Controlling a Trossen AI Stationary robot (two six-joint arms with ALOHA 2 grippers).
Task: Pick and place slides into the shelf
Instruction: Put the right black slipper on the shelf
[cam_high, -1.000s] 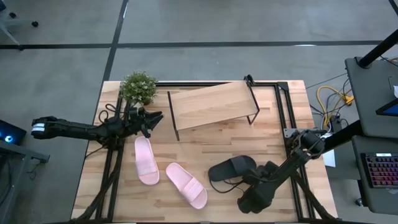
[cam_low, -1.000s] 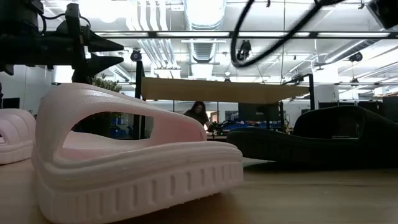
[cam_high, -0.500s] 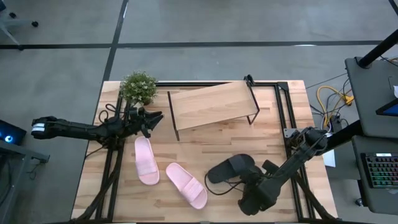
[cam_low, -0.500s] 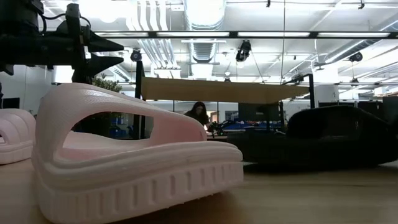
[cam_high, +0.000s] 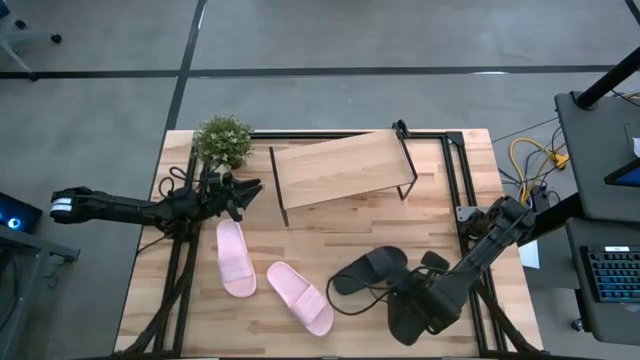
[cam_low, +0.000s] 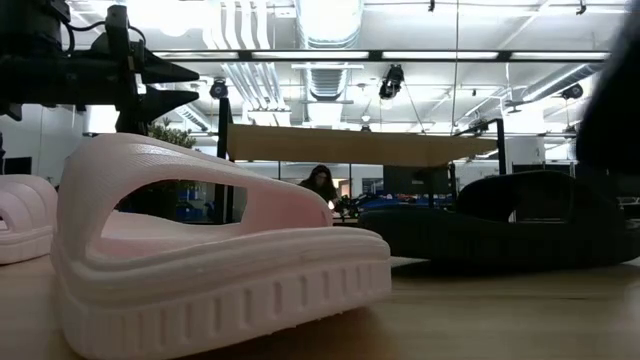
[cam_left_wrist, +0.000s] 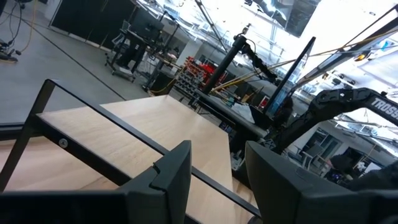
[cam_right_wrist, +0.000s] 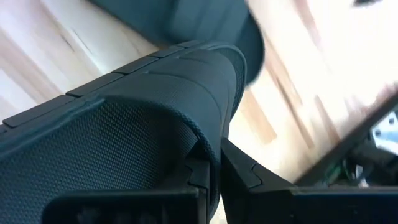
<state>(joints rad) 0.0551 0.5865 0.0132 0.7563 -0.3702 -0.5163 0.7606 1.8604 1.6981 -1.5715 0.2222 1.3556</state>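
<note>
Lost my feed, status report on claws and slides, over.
Right claw shut on black slide, table's right front. Left claw open, waiting beside shelf. Shelf bare; pink slides on table. Nothing blocking.

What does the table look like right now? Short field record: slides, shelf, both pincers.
pink slides: two on the tabletop, one near the left arm, one nearer the middle
black slides: two, one on the table, one held up by the right pincer
shelf: bare board, no slides on it
left pincer: open, waiting beside the shelf's left end
right pincer: shut on one black slide's edge
plant: back left corner
</note>
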